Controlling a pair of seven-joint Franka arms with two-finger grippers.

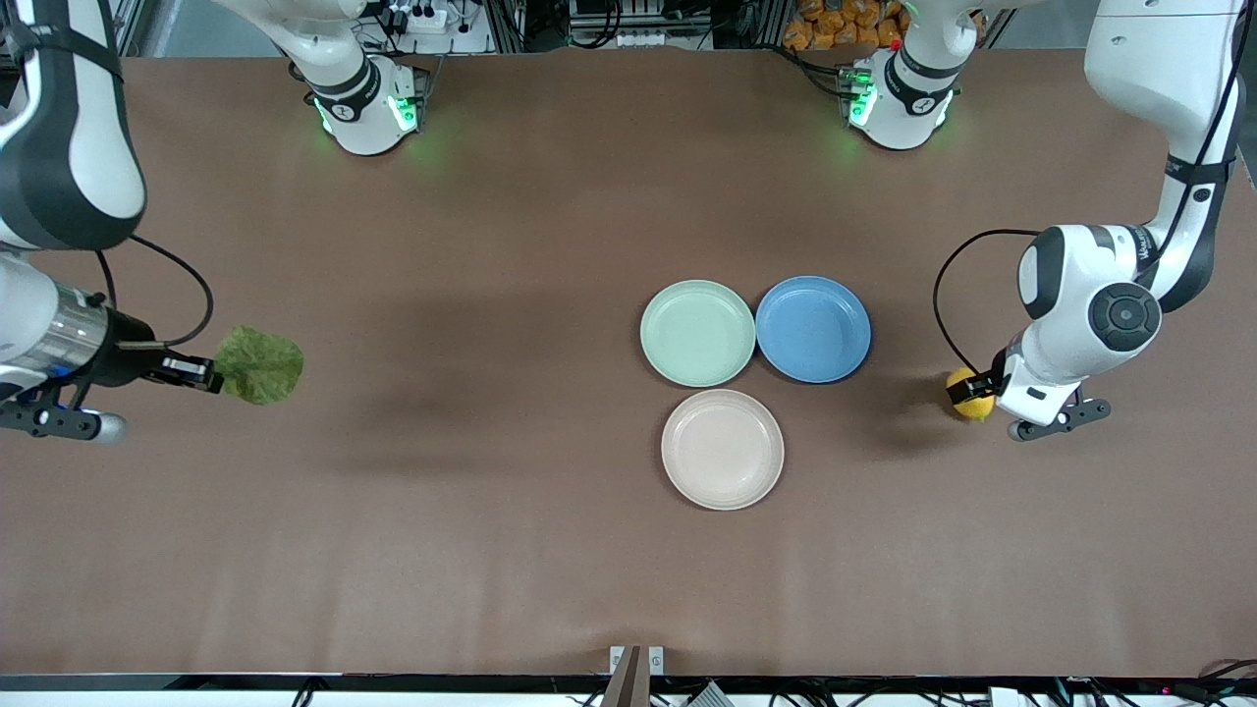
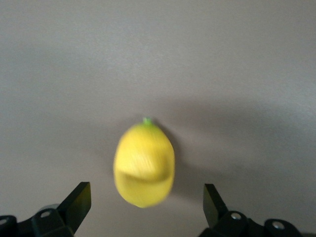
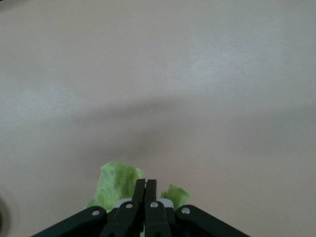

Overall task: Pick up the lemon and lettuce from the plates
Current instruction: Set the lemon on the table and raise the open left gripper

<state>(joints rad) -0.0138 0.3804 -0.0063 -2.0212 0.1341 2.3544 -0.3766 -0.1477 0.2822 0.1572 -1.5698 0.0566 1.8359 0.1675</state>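
Note:
The yellow lemon [image 1: 967, 407] is low over the table at the left arm's end, off the plates. My left gripper [image 1: 974, 389] is open around it. In the left wrist view the lemon [image 2: 144, 165] sits between the wide-apart fingers [image 2: 79, 197] and touches neither; the left gripper [image 2: 146, 191] grips nothing. My right gripper [image 1: 208, 373] is shut on the edge of the crinkled green lettuce [image 1: 261, 365] and holds it over the table at the right arm's end. In the right wrist view the lettuce [image 3: 116, 178] shows under the closed right gripper [image 3: 145, 183]. The mint green plate [image 1: 697, 332] and the beige plate [image 1: 722, 449] are empty.
An empty blue plate [image 1: 813, 328] lies beside the mint plate, toward the left arm's end. The three plates are clustered mid-table, with the beige one nearest the front camera. Brown table surface surrounds them.

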